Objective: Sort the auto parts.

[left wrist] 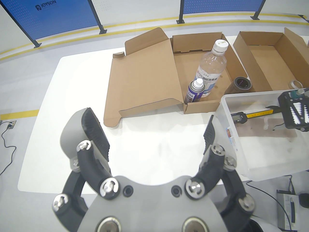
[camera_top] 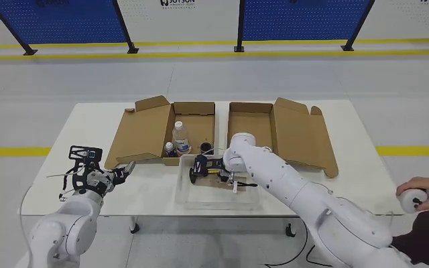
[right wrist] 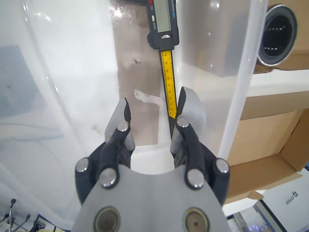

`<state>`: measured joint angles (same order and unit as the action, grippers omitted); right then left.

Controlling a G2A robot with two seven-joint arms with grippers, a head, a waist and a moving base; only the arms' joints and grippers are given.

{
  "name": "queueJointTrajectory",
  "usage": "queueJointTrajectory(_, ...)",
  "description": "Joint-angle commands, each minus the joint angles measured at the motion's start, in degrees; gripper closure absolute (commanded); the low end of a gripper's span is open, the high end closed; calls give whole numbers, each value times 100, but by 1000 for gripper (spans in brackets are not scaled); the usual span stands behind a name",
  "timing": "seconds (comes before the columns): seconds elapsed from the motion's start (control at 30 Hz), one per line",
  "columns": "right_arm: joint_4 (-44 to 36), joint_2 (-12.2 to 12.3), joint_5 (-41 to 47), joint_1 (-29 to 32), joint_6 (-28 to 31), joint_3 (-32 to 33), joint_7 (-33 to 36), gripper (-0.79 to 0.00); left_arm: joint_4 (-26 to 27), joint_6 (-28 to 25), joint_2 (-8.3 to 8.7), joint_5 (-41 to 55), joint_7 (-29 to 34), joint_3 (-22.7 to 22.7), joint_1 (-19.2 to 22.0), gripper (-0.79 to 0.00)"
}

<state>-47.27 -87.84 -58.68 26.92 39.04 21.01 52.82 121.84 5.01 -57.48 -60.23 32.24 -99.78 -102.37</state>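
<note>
A clear plastic bin (camera_top: 182, 194) stands at the table's front middle. Inside it lies a digital caliper (right wrist: 162, 20) with a yellow scale, also seen from the left wrist as the caliper (left wrist: 253, 115). My right gripper (right wrist: 154, 103) is down in the bin and open, with the end of the caliper's beam between its fingers, close against one finger (right wrist: 184, 102). From above, the right gripper (camera_top: 196, 169) sits at the bin's back middle. My left gripper (left wrist: 149, 121) is open and holds nothing, hovering over bare table left of the bin; it is the left gripper (camera_top: 122, 172) in the top view.
The left cardboard box (left wrist: 142, 78) holds a clear bottle (left wrist: 212, 66), a small spray can (left wrist: 194, 90) and a black cylindrical bearing (left wrist: 241, 85). The right cardboard box (camera_top: 295, 134) holds a roll of tape (left wrist: 295, 84). Both boxes stand just behind the bin.
</note>
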Motion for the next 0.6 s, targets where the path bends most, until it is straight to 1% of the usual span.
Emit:
queueJointTrajectory(0.0, 113, -43, -12, -13, 21, -17, -47, -400, 0, 0, 0, 0, 0, 0, 0, -785)
queueJointTrajectory(0.07, 204, -86, -31, -22, 41, -37, -80, -406, 0, 0, 0, 0, 0, 0, 0, -785)
queueJointTrajectory(0.2, 368, -169, -74, -37, 94, -79, -131, -459, 0, 0, 0, 0, 0, 0, 0, -785)
queueJointTrajectory(0.27, 439, -211, -93, -41, 114, -100, -143, -465, 0, 0, 0, 0, 0, 0, 0, -785)
queueJointTrajectory(0.33, 503, -251, -118, -49, 157, -124, -142, -514, 0, 0, 0, 0, 0, 0, 0, -785)
queueJointTrajectory(0.4, 570, -290, -143, -57, 179, -143, -154, -594, 0, 0, 0, 0, 0, 0, 0, -785)
queueJointTrajectory(0.43, 604, -310, -151, -63, 191, -149, -165, -616, 0, 0, 0, 0, 0, 0, 0, -785)
queueJointTrajectory(0.53, 714, -365, -173, -78, 217, -163, -199, -628, 0, 0, 0, 0, 0, 0, 0, -785)
queueJointTrajectory(0.57, 749, -383, -174, -82, 240, -167, -211, -662, 0, 0, 0, 0, 0, 0, 0, -785)
